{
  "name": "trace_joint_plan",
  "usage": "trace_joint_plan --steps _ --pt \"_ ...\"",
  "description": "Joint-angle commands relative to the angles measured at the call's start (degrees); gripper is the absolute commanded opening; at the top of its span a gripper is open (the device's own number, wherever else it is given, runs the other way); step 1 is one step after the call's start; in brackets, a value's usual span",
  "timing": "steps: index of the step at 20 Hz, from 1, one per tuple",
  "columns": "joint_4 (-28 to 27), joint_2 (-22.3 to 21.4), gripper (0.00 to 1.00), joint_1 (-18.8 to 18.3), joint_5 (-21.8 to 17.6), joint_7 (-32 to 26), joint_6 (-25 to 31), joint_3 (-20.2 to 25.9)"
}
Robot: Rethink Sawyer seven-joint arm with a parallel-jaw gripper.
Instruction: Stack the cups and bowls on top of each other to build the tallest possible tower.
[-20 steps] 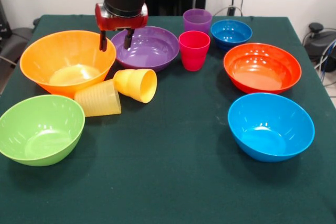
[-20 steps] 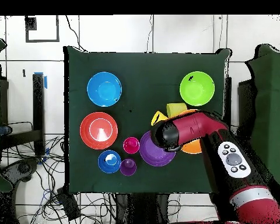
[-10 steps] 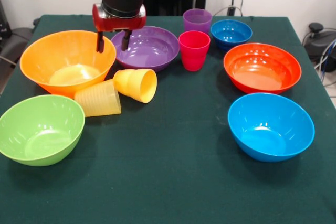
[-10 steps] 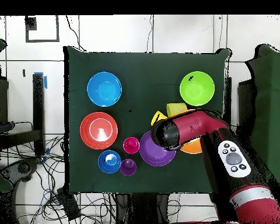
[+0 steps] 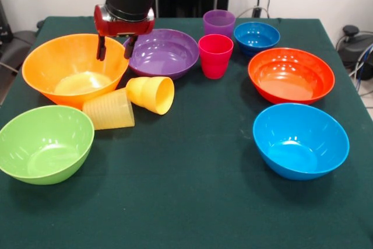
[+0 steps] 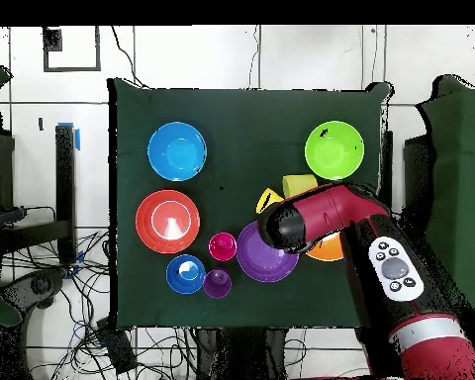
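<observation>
No tower is built: six bowls sit apart, upright, on the green surface. The orange bowl is at the front view's left. Two yellow cups lie tipped beside it, one mouth toward the camera. The end effector, released and empty, hangs over its rim.

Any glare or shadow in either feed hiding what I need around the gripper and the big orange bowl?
Front view: soft glare spots on the purple bowl and red-orange bowl, none hiding rims; the gripper reads clearly, open over the orange-yellow bowl. Overhead view: the arm covers most of that bowl and the gripper itself.
</observation>
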Motion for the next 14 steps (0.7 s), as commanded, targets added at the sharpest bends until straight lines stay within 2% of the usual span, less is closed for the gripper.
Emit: trace_joint_plan --steps 1,10,14 --pt "-2.9 0.5 1.0 2.1 -5.7 -14.9 -1.2 2.6" --pt "-2.8 1.5 1.0 2.0 -6.1 -13.7 -2.1 2.7" --pt "-2.6 2.1 1.0 1.4 -4.4 -13.1 -1.7 3.1"
